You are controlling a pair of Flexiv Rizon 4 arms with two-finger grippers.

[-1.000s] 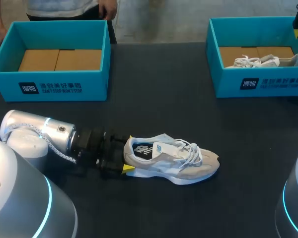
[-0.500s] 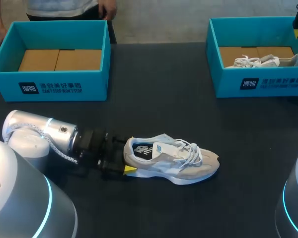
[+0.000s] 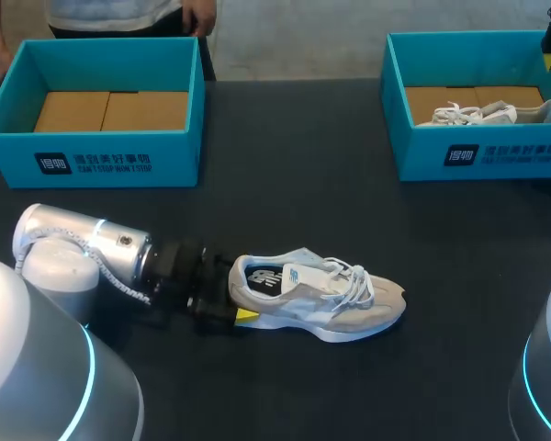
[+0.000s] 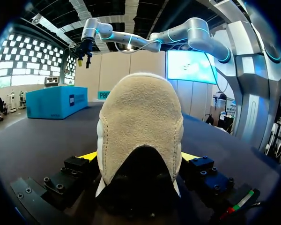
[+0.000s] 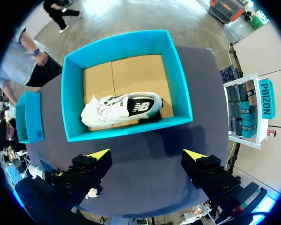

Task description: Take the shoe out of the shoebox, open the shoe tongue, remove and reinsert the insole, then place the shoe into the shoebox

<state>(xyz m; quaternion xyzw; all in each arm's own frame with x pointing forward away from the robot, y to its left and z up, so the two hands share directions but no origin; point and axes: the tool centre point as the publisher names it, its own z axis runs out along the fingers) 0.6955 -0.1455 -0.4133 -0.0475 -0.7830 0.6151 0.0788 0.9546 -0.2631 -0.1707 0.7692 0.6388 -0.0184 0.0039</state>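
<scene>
**Left gripper easing onto the shoe's heel**
Left gripper (image 3: 240,292), open, is creeping forward around the heel of the shoe (image 3: 321,296), which is lying unmoved on the desk (image 3: 285,184), so no grasp is made yet. Far off, the right gripper (image 5: 147,153) is hovering, fingers spread, over the shoebox (image 5: 126,130).

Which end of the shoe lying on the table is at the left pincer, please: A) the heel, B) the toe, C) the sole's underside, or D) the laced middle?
A: in the left wrist view the shoe shows its suede heel right at the left pincer, and in the head view its toe points away from that arm.
</scene>
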